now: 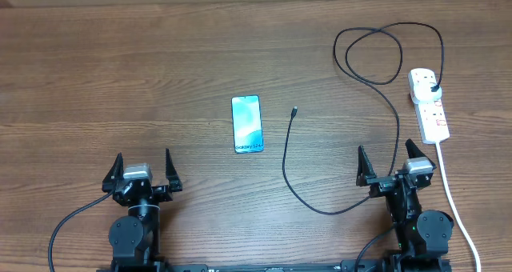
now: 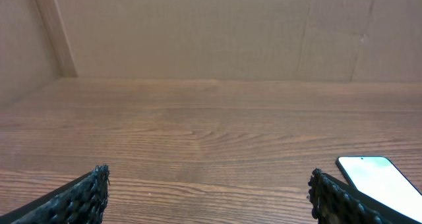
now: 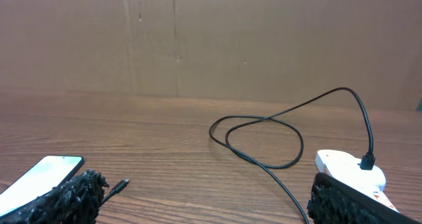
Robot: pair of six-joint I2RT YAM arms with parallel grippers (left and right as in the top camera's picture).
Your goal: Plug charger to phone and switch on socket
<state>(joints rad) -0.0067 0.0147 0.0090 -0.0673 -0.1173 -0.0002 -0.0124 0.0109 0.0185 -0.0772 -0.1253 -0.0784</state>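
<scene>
Wood-grain worktop [image 1: 160, 64]: the charger [image 1: 286, 168] looks limp and light, best pinched just behind its tip [image 1: 294, 110]. Left tool [image 1: 144, 154] and right tool [image 1: 385, 148] gape empty.

Place: it looked like a robot test bench in a lab or workshop.
Surface: a wide table [image 1: 160, 64] with a brown wood-grain top filled the overhead view.
Surround: plain brown cardboard panels [image 2: 198, 26], with visible seams, stood upright along the table's far edge and closed off the view in both wrist cameras.
Machines: a black left arm [image 1: 134, 224] and a black right arm [image 1: 420, 224] sat at the near edge, with dark cables trailing from their grippers.
Props: a lit phone [image 1: 247, 124], a thin black charger [image 1: 286, 148] and a white socket [image 1: 433, 116] lay spread out on the wood.
</scene>
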